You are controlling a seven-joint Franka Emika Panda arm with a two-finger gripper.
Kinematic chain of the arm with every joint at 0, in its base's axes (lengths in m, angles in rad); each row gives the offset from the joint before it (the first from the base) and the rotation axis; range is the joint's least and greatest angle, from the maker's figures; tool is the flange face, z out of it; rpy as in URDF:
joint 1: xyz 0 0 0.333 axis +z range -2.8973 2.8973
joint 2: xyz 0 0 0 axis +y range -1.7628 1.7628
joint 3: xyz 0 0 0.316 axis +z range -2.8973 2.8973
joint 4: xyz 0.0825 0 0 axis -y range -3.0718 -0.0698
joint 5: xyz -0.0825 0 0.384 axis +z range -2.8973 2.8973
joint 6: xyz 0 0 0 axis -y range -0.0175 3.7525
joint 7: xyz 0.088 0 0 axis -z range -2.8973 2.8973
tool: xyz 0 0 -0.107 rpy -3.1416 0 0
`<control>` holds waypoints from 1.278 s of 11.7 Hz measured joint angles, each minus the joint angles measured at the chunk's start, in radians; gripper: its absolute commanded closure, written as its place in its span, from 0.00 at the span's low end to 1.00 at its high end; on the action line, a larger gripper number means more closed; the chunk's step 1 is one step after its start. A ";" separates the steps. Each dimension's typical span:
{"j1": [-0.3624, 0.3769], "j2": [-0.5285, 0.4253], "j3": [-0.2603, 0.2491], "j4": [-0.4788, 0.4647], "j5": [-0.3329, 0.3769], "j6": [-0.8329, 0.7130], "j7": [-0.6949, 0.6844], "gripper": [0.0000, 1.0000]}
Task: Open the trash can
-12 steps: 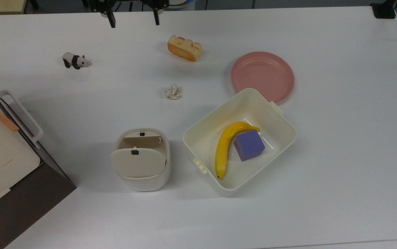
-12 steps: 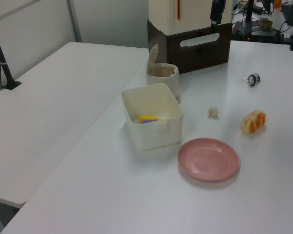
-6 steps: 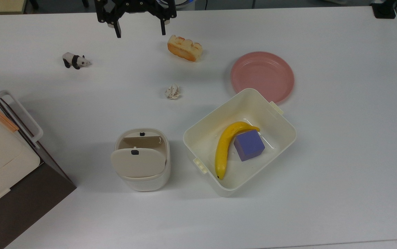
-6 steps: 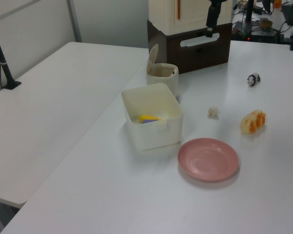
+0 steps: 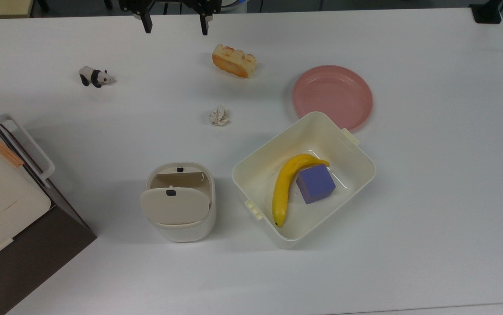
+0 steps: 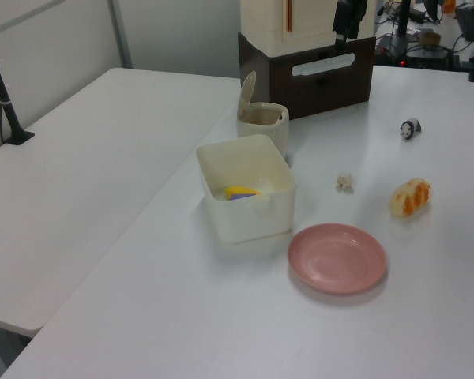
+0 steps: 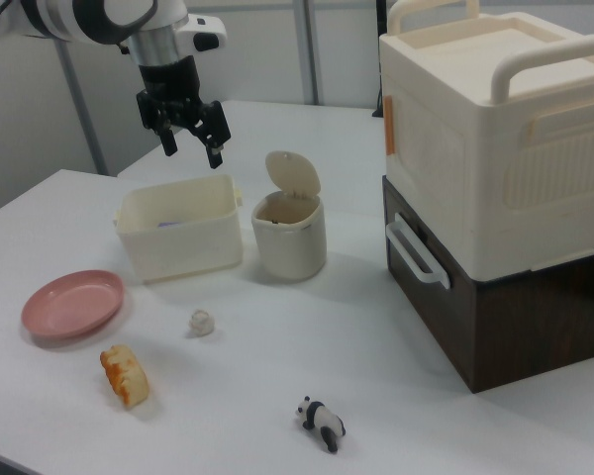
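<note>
The trash can (image 5: 179, 227) is a small cream-white bin near the table's front in the top view, left of a larger tub. Its beige lid (image 5: 174, 204) stands tipped up on its hinge, and the inside of the bin shows behind it. In the right view the trash can (image 7: 289, 237) has its lid (image 7: 293, 172) raised upright. My gripper (image 5: 175, 24) hangs at the far edge of the table in the top view, far from the bin. In the right view my gripper (image 7: 193, 146) is high above the tub, open and empty.
A cream tub (image 5: 255, 170) holds a banana (image 5: 283, 188) and a purple cube (image 5: 315, 183). Farther back lie a pink plate (image 5: 332, 97), a bread piece (image 5: 234, 61), a paper ball (image 5: 219, 116) and a toy panda (image 5: 96, 77). A cream box on a brown cabinet (image 5: 23, 245) fills the top view's left corner.
My gripper dipped toward the table's middle half a second ago and has drawn back toward the far edge. The trash can's lid stays raised throughout.
</note>
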 measured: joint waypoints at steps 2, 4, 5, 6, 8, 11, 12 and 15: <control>0.000 0.000 0.000 0.000 0.000 -0.001 0.001 0.00; 0.000 0.000 0.000 0.000 -0.003 -0.002 -0.006 0.00; 0.000 0.000 0.000 0.001 -0.004 -0.007 -0.009 0.00; 0.000 0.000 0.000 0.004 -0.004 -0.015 -0.009 0.00; 0.000 0.000 0.000 0.011 -0.004 -0.031 -0.020 0.00; 0.000 0.000 0.000 0.013 -0.005 -0.033 -0.063 0.00; 0.000 0.000 0.000 0.013 -0.005 -0.033 -0.068 0.00; 0.000 0.000 0.000 0.013 -0.005 -0.033 -0.070 0.00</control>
